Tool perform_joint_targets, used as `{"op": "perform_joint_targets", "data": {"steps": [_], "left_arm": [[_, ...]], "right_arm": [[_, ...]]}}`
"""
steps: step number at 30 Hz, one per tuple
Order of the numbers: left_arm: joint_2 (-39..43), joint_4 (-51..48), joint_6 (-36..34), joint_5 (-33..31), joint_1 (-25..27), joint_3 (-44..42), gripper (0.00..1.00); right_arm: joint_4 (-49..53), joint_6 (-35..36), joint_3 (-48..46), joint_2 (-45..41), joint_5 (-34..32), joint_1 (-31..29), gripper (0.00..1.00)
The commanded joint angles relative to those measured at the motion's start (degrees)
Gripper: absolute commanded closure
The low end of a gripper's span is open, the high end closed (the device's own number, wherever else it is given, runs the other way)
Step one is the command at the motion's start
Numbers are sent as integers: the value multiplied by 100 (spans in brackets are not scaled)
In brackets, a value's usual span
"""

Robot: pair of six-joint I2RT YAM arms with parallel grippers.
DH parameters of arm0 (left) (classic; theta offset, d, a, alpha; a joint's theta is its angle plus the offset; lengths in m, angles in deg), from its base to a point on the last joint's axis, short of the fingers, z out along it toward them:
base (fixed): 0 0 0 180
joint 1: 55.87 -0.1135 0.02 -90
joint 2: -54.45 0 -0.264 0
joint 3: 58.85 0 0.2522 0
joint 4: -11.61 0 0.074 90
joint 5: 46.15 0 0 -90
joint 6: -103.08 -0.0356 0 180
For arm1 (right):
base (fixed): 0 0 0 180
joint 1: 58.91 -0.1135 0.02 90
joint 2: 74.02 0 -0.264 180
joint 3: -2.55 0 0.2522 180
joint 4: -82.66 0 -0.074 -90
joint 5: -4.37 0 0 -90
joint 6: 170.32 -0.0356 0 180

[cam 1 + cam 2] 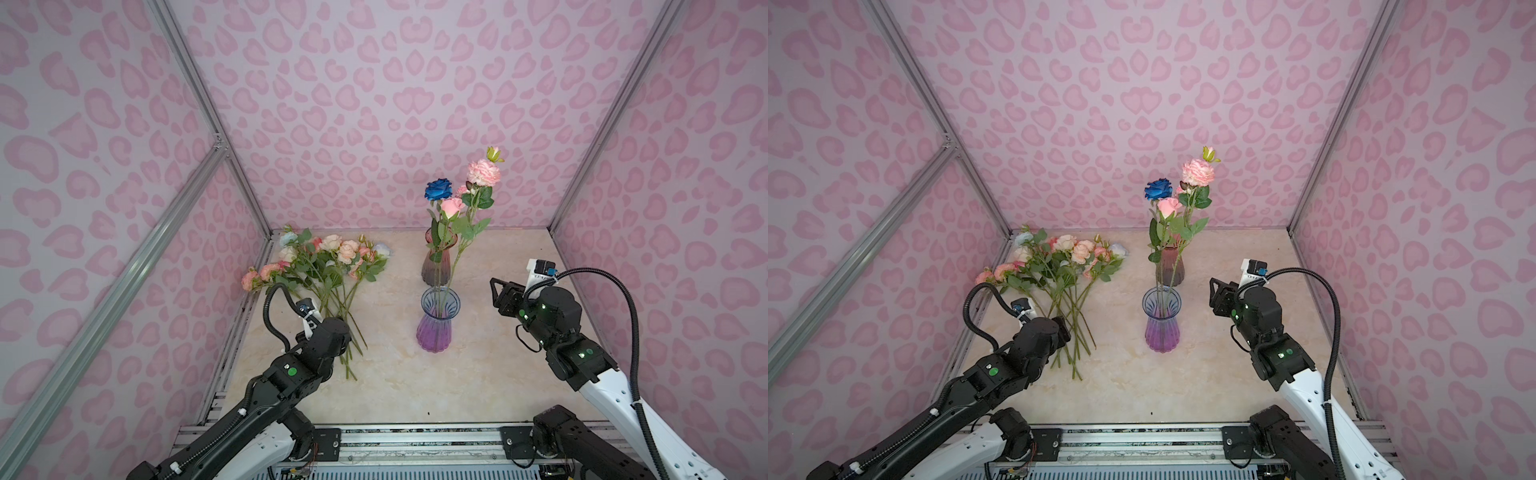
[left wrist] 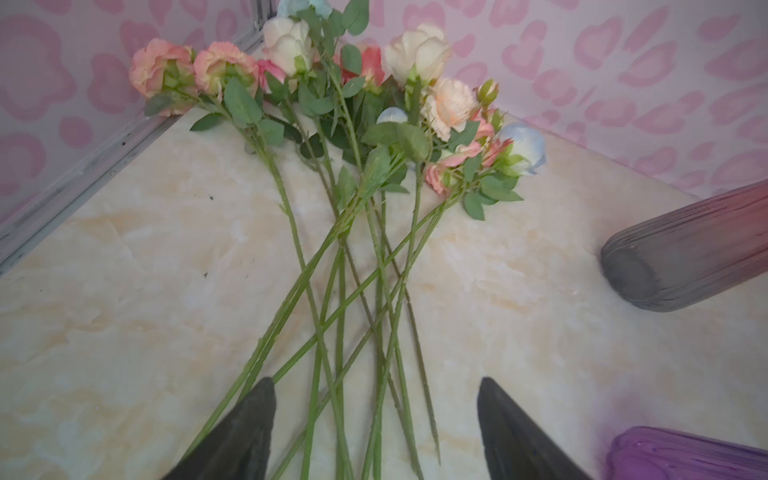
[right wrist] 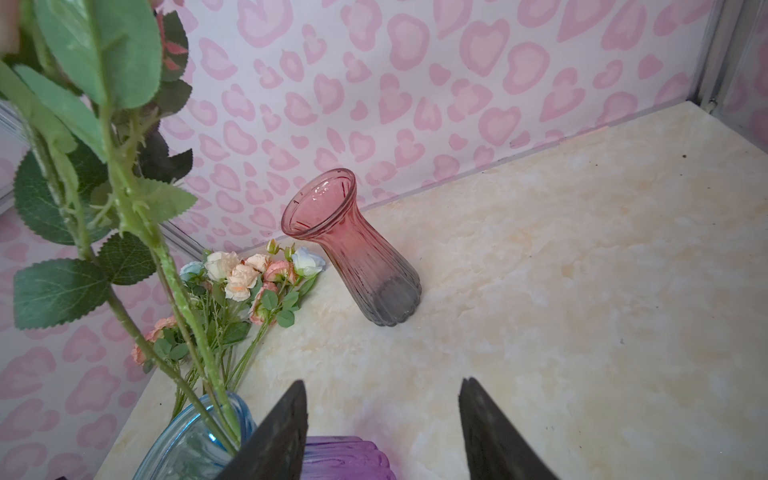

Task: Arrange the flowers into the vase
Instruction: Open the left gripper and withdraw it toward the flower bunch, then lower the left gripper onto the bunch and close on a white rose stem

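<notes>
Two arms reached in from the bottom edge in both top views. The left gripper hung low over the stem ends of the loose flowers, its jaws wide, with several stems lying between them on the worktop. The right gripper, jaws parted and free, stood just right of the purple vase at centre, which held three stems, a deep blue bloom among them. Behind it stood a pink vase. The loose bunch lay at centre left.
</notes>
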Motion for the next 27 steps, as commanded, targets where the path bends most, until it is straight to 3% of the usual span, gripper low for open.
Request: {"op": "perform_joint_targets", "data": {"steps": [1, 9, 14, 19, 22, 27], "left_arm": [[-161, -480, 163, 474, -137, 154, 23], [-236, -371, -36, 711, -471, 213, 23], [-1088, -23, -465, 1484, -1483, 717, 28], [-2243, 233, -475, 2107, -2308, 1329, 44], [-2643, 743, -226, 2863, -3023, 1283, 46], [-3538, 961, -163, 3174, -3680, 1727, 47]], "right_arm": [[-121, -234, 6, 151, 34, 5, 41], [10, -489, 32, 540, 429, -1, 41], [282, -489, -152, 397, 507, -6, 41], [371, -456, -261, 304, 439, -4, 41], [273, -442, -298, 428, 632, -13, 42], [139, -307, -344, 690, 849, -72, 42]]}}
